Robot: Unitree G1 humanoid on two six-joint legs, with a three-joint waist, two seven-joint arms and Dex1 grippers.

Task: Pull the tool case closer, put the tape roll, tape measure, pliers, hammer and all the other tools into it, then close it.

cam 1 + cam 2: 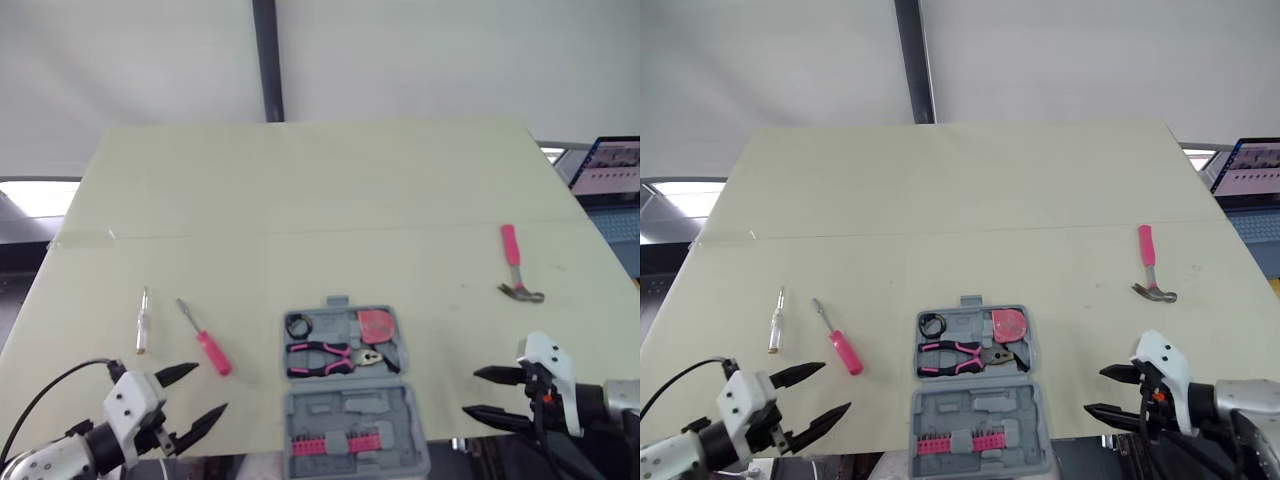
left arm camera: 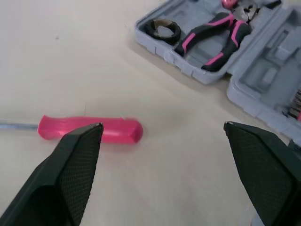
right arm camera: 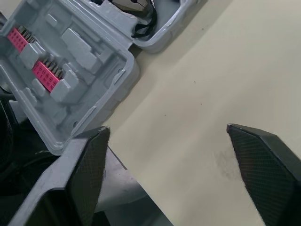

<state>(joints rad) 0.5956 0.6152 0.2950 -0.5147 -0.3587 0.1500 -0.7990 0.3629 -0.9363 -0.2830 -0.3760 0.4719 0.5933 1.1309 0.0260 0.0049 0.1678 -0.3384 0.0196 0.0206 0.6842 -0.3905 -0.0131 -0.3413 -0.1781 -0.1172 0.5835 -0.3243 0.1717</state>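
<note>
Grey case (image 1: 352,400) lies open, overhanging the counter's (image 1: 300,190) near edge between the empty, wide-open left hand (image 1: 210,387) and right hand (image 1: 470,391); a nudge while fetching the hammer (image 1: 515,268) could tip it off

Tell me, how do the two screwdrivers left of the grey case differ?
The pink screwdriver has a thick bright handle; the pale screwdriver is slimmer, with a whitish handle. The pink one lies slanted, the pale one nearly straight. Both lie on the table, handles toward the robot.
</note>
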